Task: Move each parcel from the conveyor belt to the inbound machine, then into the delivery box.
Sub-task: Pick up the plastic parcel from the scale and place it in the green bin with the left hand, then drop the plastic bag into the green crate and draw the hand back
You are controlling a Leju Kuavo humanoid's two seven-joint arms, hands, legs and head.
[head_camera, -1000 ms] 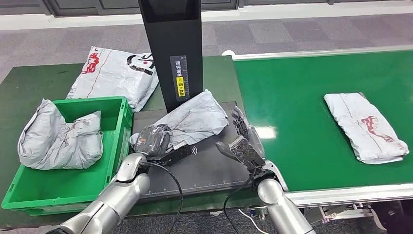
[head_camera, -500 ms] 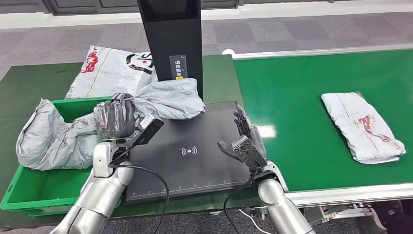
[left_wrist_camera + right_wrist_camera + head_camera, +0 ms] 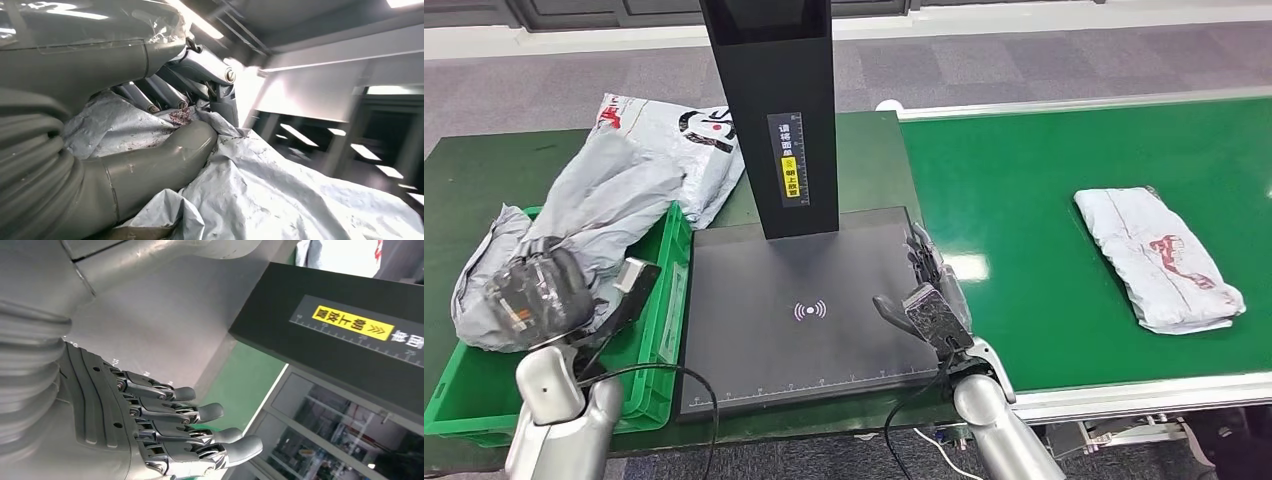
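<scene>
Parcel (image 3: 609, 205) in grey plastic is hanging over the green box (image 3: 662, 300) at the left, with the left robot hand (image 3: 536, 290) clamping its near end above another grey parcel (image 3: 484, 260) lying inside. Right of the box, the black scanner plate (image 3: 814, 330) is sitting bare, the right robot hand (image 3: 929, 290) resting on its right edge with fingers spread apart. A further parcel (image 3: 1159, 258) is lying on the green belt (image 3: 1044, 200) at the far right.
</scene>
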